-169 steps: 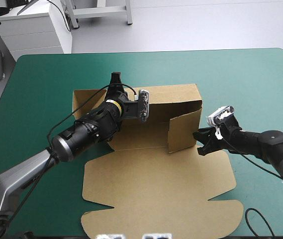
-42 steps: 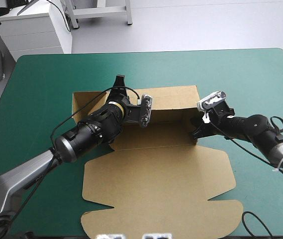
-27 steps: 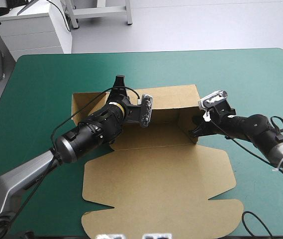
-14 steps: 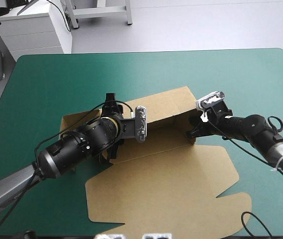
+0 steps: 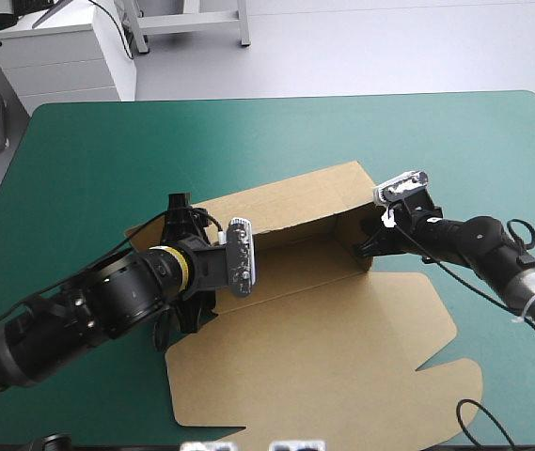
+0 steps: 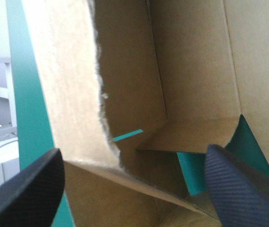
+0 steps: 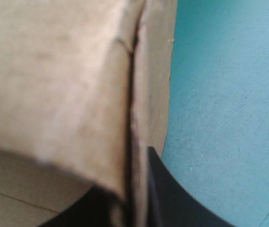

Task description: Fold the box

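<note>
Box (image 5: 314, 348): cut sheet of brown board, part raised, at the middle of the table (image 5: 417, 132) and turned askew to its edges. The table's teal-green cover shows beyond the box's far side and both ends.

Lid panel (image 5: 323, 366): the largest part, flat on the cover on the robot's side, with a notched outline.

Back wall (image 5: 286, 199): raised along the far side and running the length of the tray floor.

Right end wall (image 5: 350, 235): raised, meeting the back wall at the corner. In the right wrist view it shows as doubled board (image 7: 134, 94).

Left end flap (image 6: 186, 135): folded inward, with teal-green cover showing below it.

Left gripper (image 5: 180, 207): at the box's left end. Its black fingers stand wide apart (image 6: 132, 153), with the end corner ahead of and between them, not pinched.

Right gripper (image 5: 366, 246): at the right end wall, fingers all but closed (image 7: 133, 203) on the doubled board.
</note>
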`<act>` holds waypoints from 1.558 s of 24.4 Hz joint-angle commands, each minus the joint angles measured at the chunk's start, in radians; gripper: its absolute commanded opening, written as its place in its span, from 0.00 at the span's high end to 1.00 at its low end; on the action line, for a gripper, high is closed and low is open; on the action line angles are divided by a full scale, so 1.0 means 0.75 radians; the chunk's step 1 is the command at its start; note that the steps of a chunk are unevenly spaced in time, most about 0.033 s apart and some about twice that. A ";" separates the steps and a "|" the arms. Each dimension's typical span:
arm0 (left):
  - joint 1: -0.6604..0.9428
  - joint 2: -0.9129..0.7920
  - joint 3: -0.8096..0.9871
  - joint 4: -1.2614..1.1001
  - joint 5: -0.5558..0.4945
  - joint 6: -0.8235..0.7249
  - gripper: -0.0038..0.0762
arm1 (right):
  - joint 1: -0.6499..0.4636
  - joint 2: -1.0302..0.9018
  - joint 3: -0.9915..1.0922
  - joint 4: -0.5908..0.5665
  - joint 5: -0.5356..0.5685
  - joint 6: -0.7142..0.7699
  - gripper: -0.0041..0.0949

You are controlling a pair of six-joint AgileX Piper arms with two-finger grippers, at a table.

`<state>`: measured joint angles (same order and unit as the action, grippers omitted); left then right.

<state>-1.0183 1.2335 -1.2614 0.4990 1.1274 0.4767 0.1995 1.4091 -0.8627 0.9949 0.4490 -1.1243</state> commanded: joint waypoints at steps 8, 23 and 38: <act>-0.017 -0.125 -0.040 0.122 -0.182 -0.016 0.97 | -0.005 -0.027 -0.029 0.050 0.022 0.017 0.97; 0.806 -0.077 -0.275 -0.472 -0.166 0.074 0.93 | -0.005 -0.085 -0.032 0.013 -0.019 -0.010 0.97; 1.672 -0.089 -0.270 -1.338 0.043 0.181 0.94 | -0.005 -0.369 -0.238 -0.830 0.443 0.834 0.97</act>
<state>0.2348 1.1896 -1.4340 -0.4571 1.1929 0.6164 0.1995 1.1663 -0.9668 0.4181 0.6577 -0.6026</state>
